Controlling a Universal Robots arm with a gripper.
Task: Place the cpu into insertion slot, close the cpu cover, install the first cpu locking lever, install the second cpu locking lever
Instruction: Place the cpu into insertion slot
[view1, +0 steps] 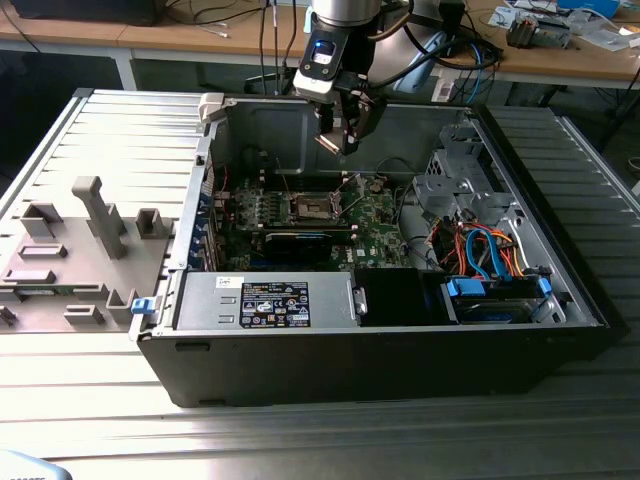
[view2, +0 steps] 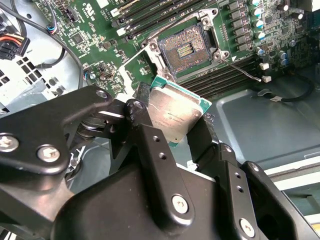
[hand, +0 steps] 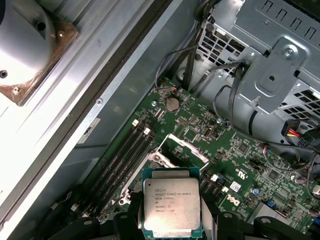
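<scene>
Jaws clamped on opposite edges of the small flat square cpu (view2: 175, 115) with its silvery metal top; black gripper (view1: 338, 140) hangs above the green motherboard (view2: 90, 20), well apart from it; placing is the step in hand; seating, I judge, calls for squaring the chip to the dark, silver-rimmed insertion slot (view2: 185, 50), which lies bare; cpu cover and locking levers are plain to see.

The cpu (hand: 171, 207), lettered metal face showing, is clamped between the black fingers (hand: 131, 222) of the gripper (hand: 171, 222), clear of the green motherboard (hand: 240, 165). At its twelve o'clock the silver cpu cover (hand: 187, 148) stands raised, with a coin cell (hand: 172, 104) beyond. Long black memory slots (hand: 120, 160) lie at ten o'clock and a grey drive cage (hand: 280, 60) at two.
</scene>
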